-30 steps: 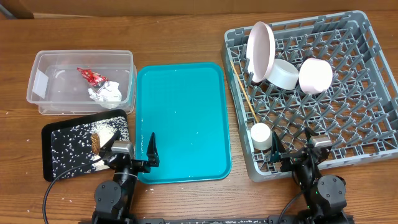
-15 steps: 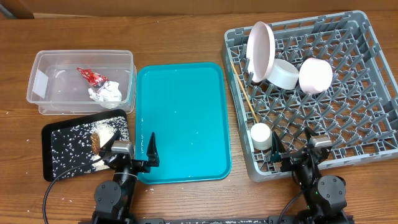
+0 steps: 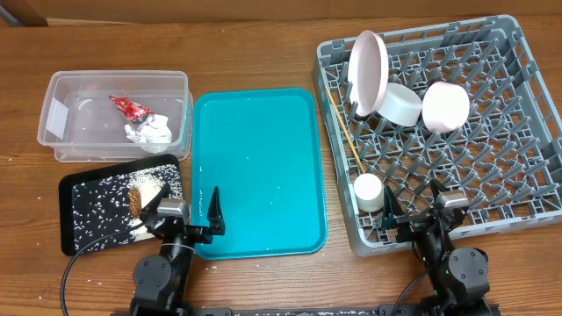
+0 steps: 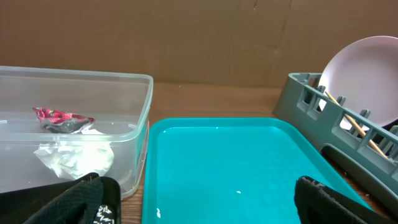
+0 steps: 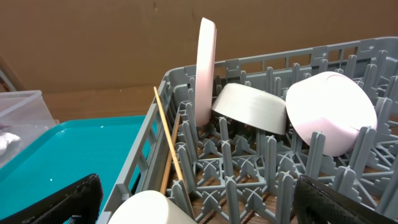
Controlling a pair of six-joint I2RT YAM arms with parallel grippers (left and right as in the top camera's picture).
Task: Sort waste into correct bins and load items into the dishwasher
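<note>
The clear tub (image 3: 66, 132) at the left holds the red wrapper (image 3: 129, 108) and the white napkin (image 3: 151, 131); both also show in the left wrist view (image 4: 61, 118) (image 4: 74, 157). The black tray (image 3: 77, 230) holds brown and white-grain scraps (image 3: 137, 197). The grey dish rack (image 3: 492, 140) holds a plate (image 3: 367, 70) on edge, two bowls (image 3: 399, 104) (image 3: 445, 106), a small cup (image 3: 369, 190) and chopsticks (image 3: 344, 130). My left gripper (image 3: 186, 213) is open and empty at the teal tray's front edge. My right gripper (image 3: 410, 209) is open and empty over the rack's front edge.
The teal tray (image 3: 255, 167) lies between the tub and the rack, with a few white grains on it. The wooden table (image 3: 263, 53) runs to a cardboard wall at the back.
</note>
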